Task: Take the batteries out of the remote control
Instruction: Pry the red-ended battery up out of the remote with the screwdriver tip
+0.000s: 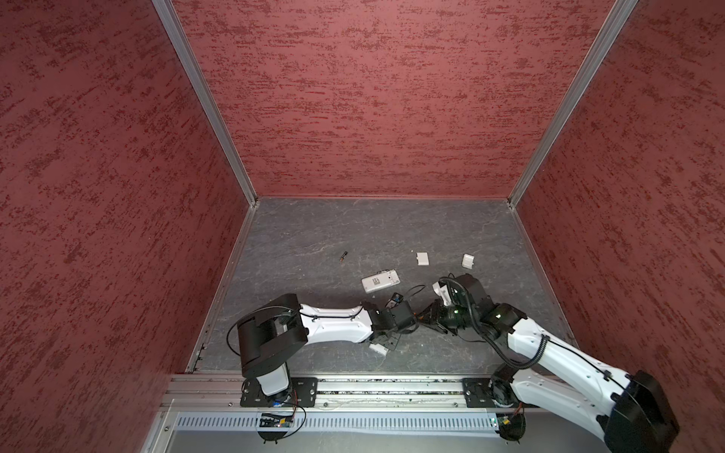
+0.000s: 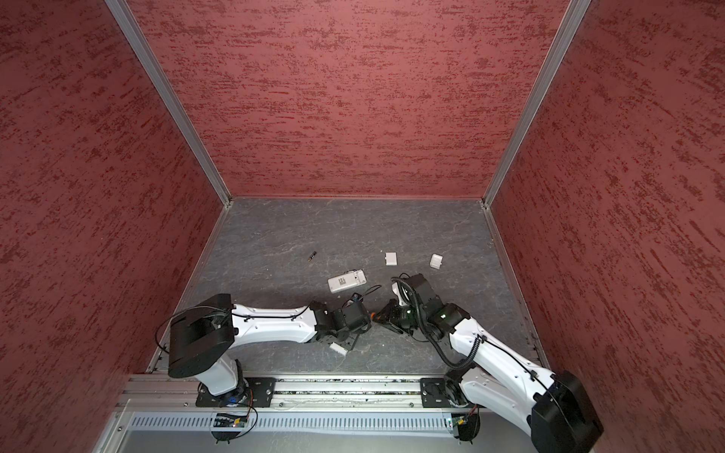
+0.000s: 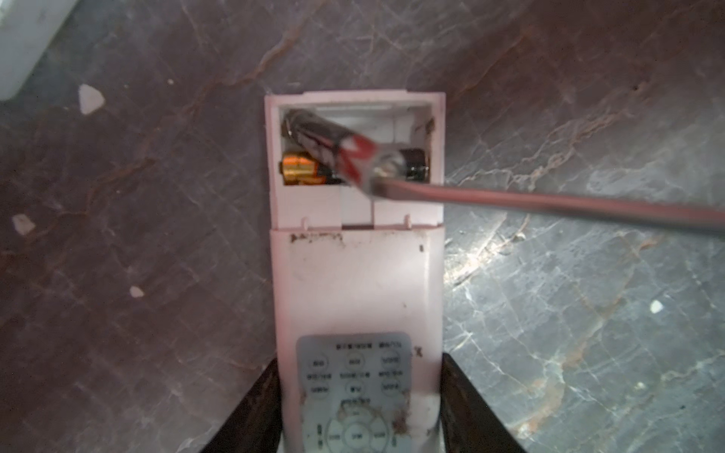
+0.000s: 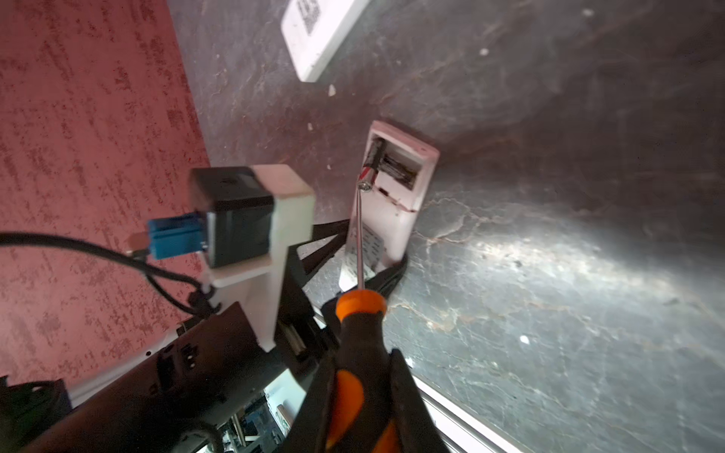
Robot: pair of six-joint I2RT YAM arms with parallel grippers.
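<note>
1. One battery (image 3: 329, 145) tilts out of the remote control's (image 3: 357, 282) open bay; a second battery (image 3: 304, 172) lies seated beneath.
2. The screwdriver (image 3: 549, 204) tip sits at the raised end; lever gently, lest it spring away.
3. The left gripper (image 3: 361, 368) clamps the remote control; the right gripper (image 4: 363, 368) pinches the screwdriver handle.

Raised battery (image 3: 317, 133) hides the middle of the seated battery (image 3: 300, 172)

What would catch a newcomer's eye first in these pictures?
A screwdriver in the right gripper touches the raised end of a tilted battery in the open remote that the left gripper clamps near the table's front. Farther back lie a second remote, two white covers and a loose battery.
</note>
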